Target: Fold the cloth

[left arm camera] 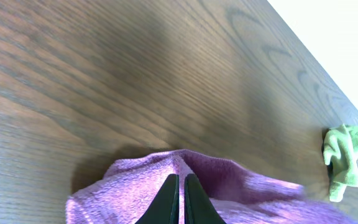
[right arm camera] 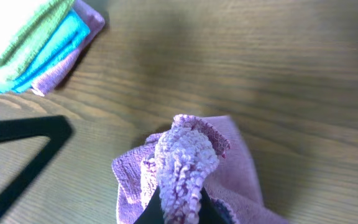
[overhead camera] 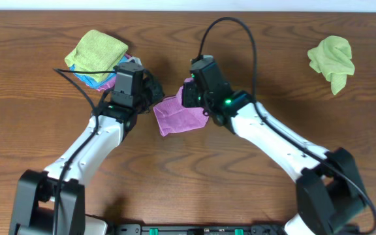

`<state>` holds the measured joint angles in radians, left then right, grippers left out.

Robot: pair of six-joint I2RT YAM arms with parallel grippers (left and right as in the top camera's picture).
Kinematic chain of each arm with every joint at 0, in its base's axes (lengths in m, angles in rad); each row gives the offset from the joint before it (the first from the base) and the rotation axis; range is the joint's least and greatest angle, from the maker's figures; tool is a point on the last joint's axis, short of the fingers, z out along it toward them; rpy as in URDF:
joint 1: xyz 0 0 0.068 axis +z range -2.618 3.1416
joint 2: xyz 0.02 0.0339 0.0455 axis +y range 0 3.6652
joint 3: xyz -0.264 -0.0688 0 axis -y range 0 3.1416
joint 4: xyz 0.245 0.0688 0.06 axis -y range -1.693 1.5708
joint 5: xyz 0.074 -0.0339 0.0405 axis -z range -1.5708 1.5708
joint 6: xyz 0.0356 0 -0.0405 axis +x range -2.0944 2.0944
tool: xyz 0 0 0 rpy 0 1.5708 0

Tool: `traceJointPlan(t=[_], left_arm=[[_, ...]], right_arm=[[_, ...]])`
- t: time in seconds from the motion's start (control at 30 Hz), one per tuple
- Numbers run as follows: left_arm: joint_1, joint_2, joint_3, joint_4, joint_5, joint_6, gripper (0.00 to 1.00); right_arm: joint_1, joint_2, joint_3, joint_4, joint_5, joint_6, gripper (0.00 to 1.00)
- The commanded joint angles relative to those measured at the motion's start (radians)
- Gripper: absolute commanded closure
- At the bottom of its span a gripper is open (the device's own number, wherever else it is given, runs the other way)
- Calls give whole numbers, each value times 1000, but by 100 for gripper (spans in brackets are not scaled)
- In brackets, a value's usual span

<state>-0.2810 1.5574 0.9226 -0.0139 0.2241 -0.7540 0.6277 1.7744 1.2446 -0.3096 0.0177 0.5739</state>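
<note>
Above the table [overhead camera: 253, 39], left fingers [left arm camera: 169, 204] and right fingers [right arm camera: 146, 215] both pinch the cloth [overhead camera: 178, 117].

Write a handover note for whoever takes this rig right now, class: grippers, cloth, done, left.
Left gripper: shut on an edge of the cloth.
Right gripper: shut on a bunched part of it.
Cloth: rumpled, between both grippers.
Done: both grips taken; no fold laid yet.
Left: probably carry the held edge over, lay it flat, release.
</note>
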Motion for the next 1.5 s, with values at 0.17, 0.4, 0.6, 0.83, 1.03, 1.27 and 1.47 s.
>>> traceJointPlan(t=[0.17,0.4,0.6,0.83,1.03,1.27,1.47], left_arm=[[51,-101,12,-70,-77,71,94],[80,-126,12,-95,-81,74,94],[80,-127,12,-95,-93,74,94],[83,-127,12,-95,-128,74,94],[111,-127,12,-95,-127,74,94],[143,-127,12,-95,-127,74,94],[144,-127,12,-95,-127,74,94]], right_arm=[[47,70,20,44,4,43,99],[69,85,20,84,4,61,99],[77,85,20,82,-63,61,83],[104,85,20,93,-189,61,78],[117,85,20,121,-315,61,78],[120,82,20,150,-365,59,79],[100,77,23,215,-358,48,79]])
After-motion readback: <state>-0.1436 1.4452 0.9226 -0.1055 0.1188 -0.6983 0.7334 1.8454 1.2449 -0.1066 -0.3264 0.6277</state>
